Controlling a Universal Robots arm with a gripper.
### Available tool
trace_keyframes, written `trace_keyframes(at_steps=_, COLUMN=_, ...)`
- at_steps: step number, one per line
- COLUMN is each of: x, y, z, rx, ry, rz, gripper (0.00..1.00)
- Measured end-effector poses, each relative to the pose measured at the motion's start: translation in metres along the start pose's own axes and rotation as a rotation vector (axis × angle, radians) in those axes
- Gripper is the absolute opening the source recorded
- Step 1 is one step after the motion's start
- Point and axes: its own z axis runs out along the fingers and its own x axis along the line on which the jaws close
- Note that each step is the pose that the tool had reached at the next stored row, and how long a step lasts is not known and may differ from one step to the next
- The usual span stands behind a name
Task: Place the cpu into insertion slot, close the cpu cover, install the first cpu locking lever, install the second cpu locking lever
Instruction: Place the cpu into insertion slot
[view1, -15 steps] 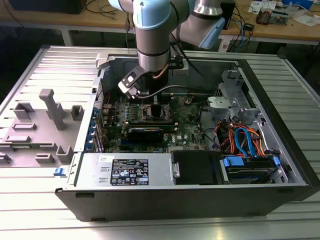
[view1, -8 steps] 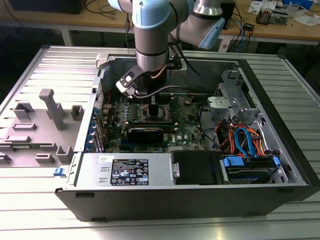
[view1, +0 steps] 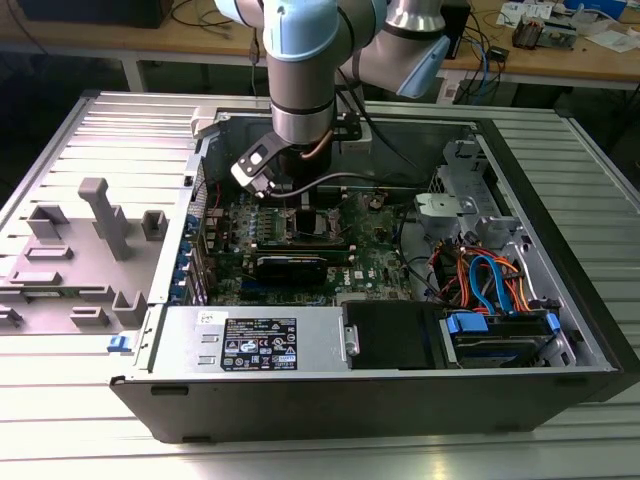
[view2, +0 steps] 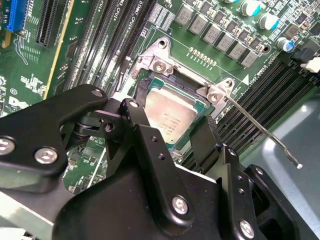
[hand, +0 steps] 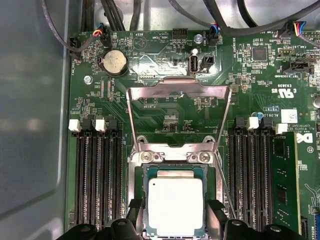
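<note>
— How is the gripper (hand: 175, 209) set?
— Part open, about chip width. One finger (hand: 136, 215) hangs by each of two opposite edges of the cpu (hand: 175, 202), not pinching it.
— And where is the cpu?
— It lies flat inside the slot (hand: 175, 166), silver top up. In the first wrist view its green rim shows on three sides.
— The cover (hand: 178, 90)?
— It stands open on its hinge, off the slot, and the board (hand: 170, 116) shows through its window.
— Any lever?
— One lever (view2: 260, 131) in the second wrist view. It stands free, slanting from a corner of the slot out over the memory slots (view2: 265, 85).
— And further out?
— Memory slots flank the slot on both sides, and a coin cell (hand: 113, 62) sits beyond the cover. In the exterior view the arm (view1: 300, 70) reaches straight down into the open case (view1: 330, 400). The case lies on a ribbed table (view1: 80, 450).
</note>
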Motion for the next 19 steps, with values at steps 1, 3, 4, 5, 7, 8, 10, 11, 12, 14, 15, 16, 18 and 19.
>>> trace_keyframes(at_steps=1, x=0.0003, y=0.0, z=0.0, rx=0.0001, ry=-0.0001, rz=0.0, gripper=0.62)
trace_keyframes(at_steps=3, x=0.0004, y=0.0, z=0.0001, rx=0.0002, ry=-0.0006, rz=0.0, gripper=0.62)
trace_keyframes(at_steps=4, x=0.0004, y=0.0, z=0.0001, rx=0.0001, ry=-0.0025, rz=0.0, gripper=0.62)
trace_keyframes(at_steps=5, x=0.0004, y=-0.0001, z=0.0001, rx=0.0001, ry=-0.006, rz=0.0, gripper=0.62)
trace_keyframes(at_steps=7, x=0.0003, y=0.0, z=-0.0001, rx=0.0003, ry=-0.0125, rz=-0.001, gripper=0.62)
trace_keyframes(at_steps=8, x=0.0003, y=0.0001, z=-0.0002, rx=0.0003, ry=-0.013, rz=-0.001, gripper=0.62)
trace_keyframes(at_steps=10, x=0.0004, y=0.0001, z=-0.0013, rx=0.0002, ry=-0.013, rz=-0.001, gripper=0.62)
trace_keyframes(at_steps=11, x=0.0004, y=0.0001, z=-0.0024, rx=0.0002, ry=-0.013, rz=-0.001, gripper=0.62)
trace_keyframes(at_steps=12, x=0.0004, y=0.0002, z=-0.0035, rx=0.0, ry=-0.0128, rz=-0.001, gripper=0.62)
trace_keyframes(at_steps=14, x=0.0004, y=0.0002, z=-0.0036, rx=0.0001, ry=-0.0129, rz=-0.001, gripper=0.62)
trace_keyframes(at_steps=15, x=0.0003, y=0.0002, z=-0.0035, rx=0.0003, ry=-0.0131, rz=-0.001, gripper=0.62)
trace_keyframes(at_steps=16, x=0.0003, y=0.0002, z=-0.0035, rx=0.0005, ry=-0.0135, rz=-0.001, gripper=0.62)
trace_keyframes(at_steps=18, x=0.0004, y=0.0002, z=-0.0031, rx=0.0002, ry=-0.0138, rz=-0.001, gripper=0.62)
trace_keyframes(at_steps=19, x=0.0004, y=0.0006, z=-0.0028, rx=0.0002, ry=-0.0138, rz=-0.001, gripper=0.62)
